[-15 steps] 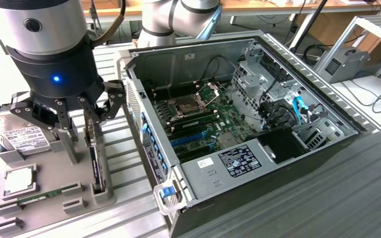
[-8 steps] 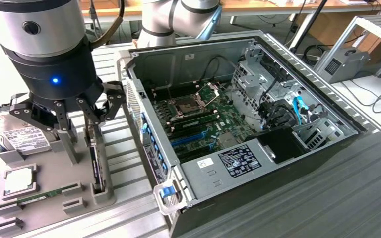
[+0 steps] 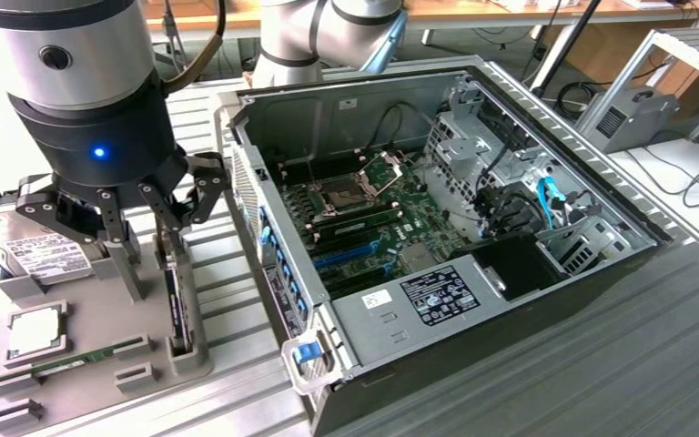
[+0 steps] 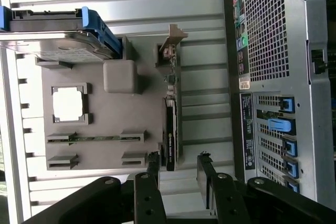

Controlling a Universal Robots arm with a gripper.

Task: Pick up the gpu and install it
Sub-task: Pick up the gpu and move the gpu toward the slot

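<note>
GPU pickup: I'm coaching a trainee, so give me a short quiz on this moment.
1. True or false: the jaws are shut on the GPU.
2. Where is the GPU? A: in the case. B: on edge in the grey tray. C: flat on the table.
3. Fill in: in the tray, the CPU lies between the hard drive and the ____.
Key: 1 false, they are open; 2 B; 3 memory stick.

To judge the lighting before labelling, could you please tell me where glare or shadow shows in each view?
Exterior view: even light, the computer case interior somewhat dim. Wrist view: the processor glares white, the end effector is a dark silhouette, the gpu looks dark.
</note>
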